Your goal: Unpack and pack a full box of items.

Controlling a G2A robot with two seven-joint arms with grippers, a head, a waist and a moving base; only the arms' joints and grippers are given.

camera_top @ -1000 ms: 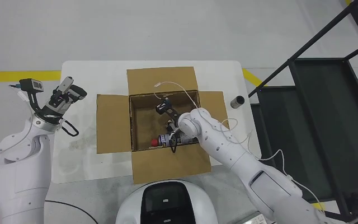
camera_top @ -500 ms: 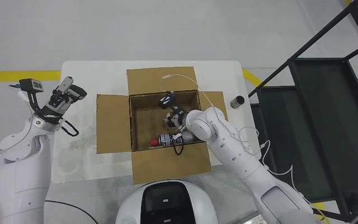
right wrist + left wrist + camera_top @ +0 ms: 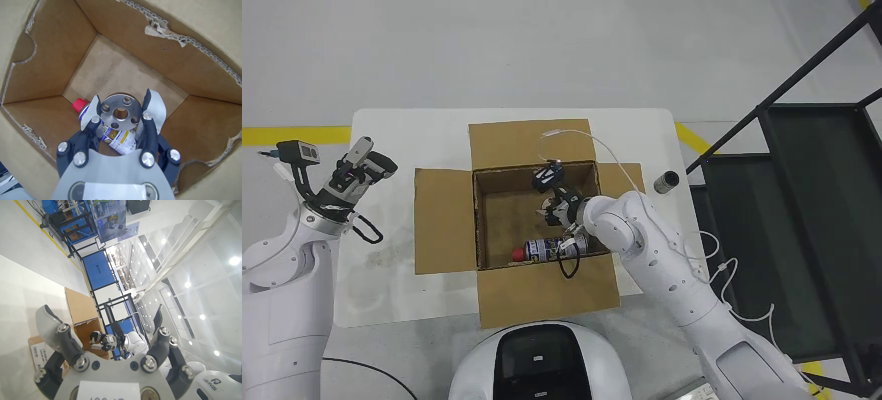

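Observation:
An open cardboard box (image 3: 444, 222) stands mid-table. My right gripper (image 3: 558, 207) hangs inside it near the middle, shut on a round metal flange (image 3: 121, 113) with a centre hole and several bolt holes. Beneath it, on the box (image 3: 56, 56) floor, lies a spray can (image 3: 82, 108) with a red cap, seen also in the top view as the spray can (image 3: 542, 248) along the near wall. My left gripper (image 3: 364, 166) is open and holds nothing, raised beyond the table's left edge; in its own view the left gripper (image 3: 104, 317) points slightly upward, over the box (image 3: 81, 306) and out across the room.
A small dark cylinder (image 3: 667, 182) lies on the table right of the box. A black metal frame (image 3: 782, 150) stands past the table's right edge. Bare white table (image 3: 392, 280) lies left of the box flaps.
My right gripper has risen with the flange in it. The left arm has stayed still.

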